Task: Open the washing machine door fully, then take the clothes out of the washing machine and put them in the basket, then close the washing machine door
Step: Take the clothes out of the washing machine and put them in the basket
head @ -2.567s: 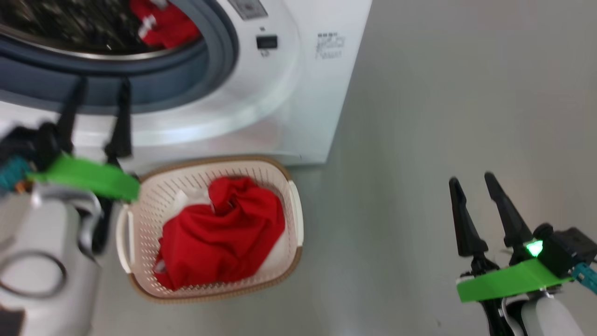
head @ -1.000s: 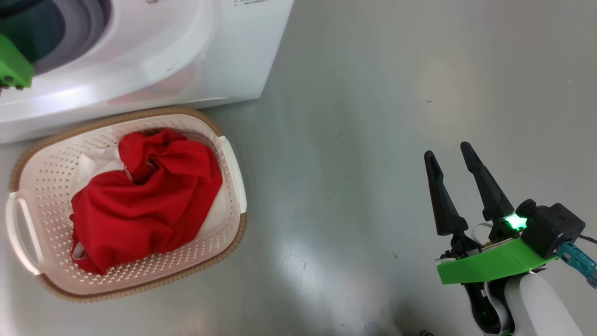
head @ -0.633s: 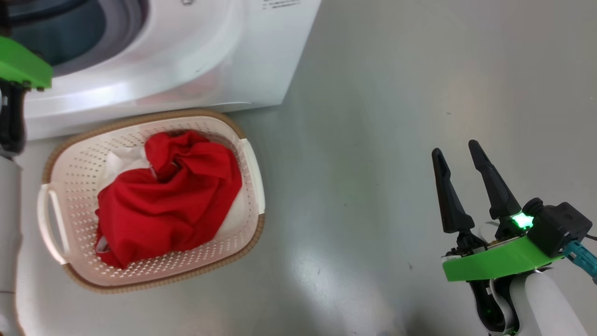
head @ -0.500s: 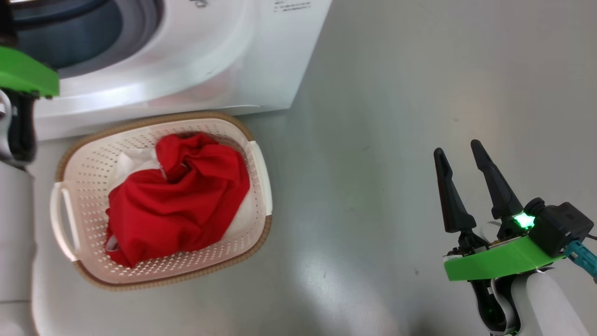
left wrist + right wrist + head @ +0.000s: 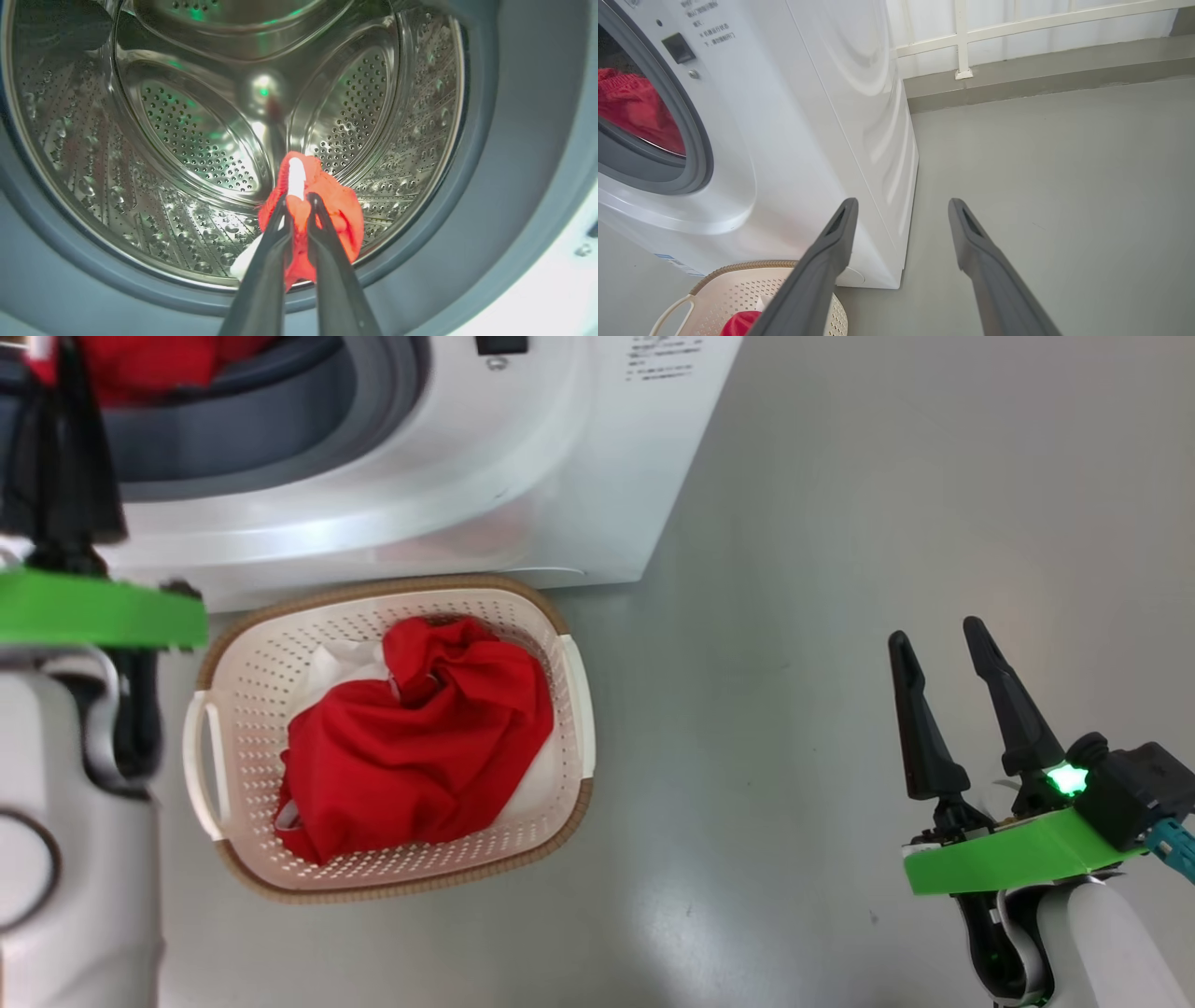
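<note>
Our left pincer reaches into the mouth of the washing machine. Its two fingers are nearly together, clamped on a red garment with white trim. The cloth is bunched at the lower front of the washing machine's steel drum, just inside the grey-blue gasket. Close against the foot of the washing machine, the cream basket stands on the grey floor with another red garment heaped in it. Our right pincer hovers well off the washing machine's right side, fingers spread wide, holding nothing.
</note>
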Motion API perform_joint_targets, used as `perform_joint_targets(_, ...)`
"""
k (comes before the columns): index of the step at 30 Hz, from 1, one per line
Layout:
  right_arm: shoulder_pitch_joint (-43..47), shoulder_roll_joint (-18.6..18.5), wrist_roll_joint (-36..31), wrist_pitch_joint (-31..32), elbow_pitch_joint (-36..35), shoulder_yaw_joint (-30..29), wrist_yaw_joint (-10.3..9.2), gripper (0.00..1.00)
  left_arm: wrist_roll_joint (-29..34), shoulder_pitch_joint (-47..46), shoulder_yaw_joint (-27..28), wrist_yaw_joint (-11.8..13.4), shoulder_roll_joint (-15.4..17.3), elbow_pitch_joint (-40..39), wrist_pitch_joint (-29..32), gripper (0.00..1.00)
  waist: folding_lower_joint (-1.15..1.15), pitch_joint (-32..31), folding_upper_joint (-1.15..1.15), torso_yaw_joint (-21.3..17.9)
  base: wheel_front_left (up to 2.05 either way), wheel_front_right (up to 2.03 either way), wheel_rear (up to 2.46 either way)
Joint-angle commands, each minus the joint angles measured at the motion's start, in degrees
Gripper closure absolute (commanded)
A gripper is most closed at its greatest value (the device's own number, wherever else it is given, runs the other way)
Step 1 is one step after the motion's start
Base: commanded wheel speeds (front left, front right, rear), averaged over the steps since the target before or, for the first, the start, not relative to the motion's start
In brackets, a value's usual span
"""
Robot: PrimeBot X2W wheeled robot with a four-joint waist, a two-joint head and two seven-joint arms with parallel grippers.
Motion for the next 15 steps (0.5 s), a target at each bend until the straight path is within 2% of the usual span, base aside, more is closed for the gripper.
perform_joint_targets(1, 1.8, 0.0, -0.2, -0.4, -1.1, 0.7, 0.36, 0.0, 0.9, 3.0, 1.7, -0.3, 1.6, -3.8, -0.3, 1.0, 0.0, -0.7, 0.0, 0.9, 0.0, 0.0, 0.0)
perform_joint_targets(15, 2.2, 0.0, -0.4, -0.4, -1.0, 0.3, 0.36, 0.0, 0.8, 16.6, 4.7, -0.3, -3.4, -24.1, -0.3, 1.0, 0.0, -2.0, 0.0, 3.1, 0.0, 0.0, 0.0)
